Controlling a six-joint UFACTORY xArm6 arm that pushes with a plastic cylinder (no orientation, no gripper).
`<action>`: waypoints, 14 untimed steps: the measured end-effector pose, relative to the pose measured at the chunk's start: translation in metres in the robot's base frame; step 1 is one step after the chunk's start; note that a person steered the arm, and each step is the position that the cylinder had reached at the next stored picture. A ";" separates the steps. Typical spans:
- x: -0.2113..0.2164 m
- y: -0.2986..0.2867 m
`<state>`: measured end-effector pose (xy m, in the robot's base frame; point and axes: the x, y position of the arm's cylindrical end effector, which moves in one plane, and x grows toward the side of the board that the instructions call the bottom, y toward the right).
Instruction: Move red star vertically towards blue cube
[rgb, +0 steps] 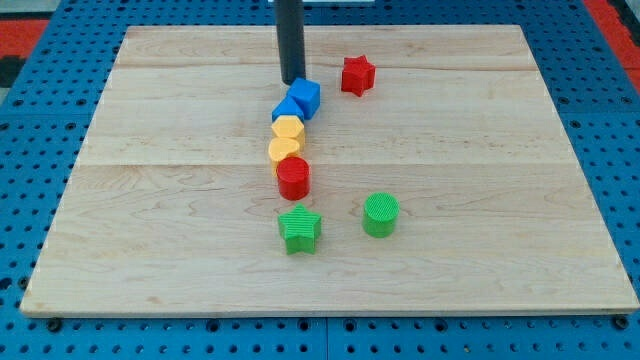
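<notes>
The red star lies near the view's top, right of centre. The blue cube sits a little below and to the left of it, with a gap between them. My tip stands just above the blue cube's upper-left corner, close to it or touching, and well to the left of the red star.
A column runs down from the blue cube: another blue block, a yellow hexagon, a yellow heart-like block, a red cylinder. A green star and green cylinder lie lower. The wooden board sits on blue pegboard.
</notes>
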<state>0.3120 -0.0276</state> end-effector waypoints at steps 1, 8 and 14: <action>0.022 0.018; 0.024 0.104; 0.001 0.099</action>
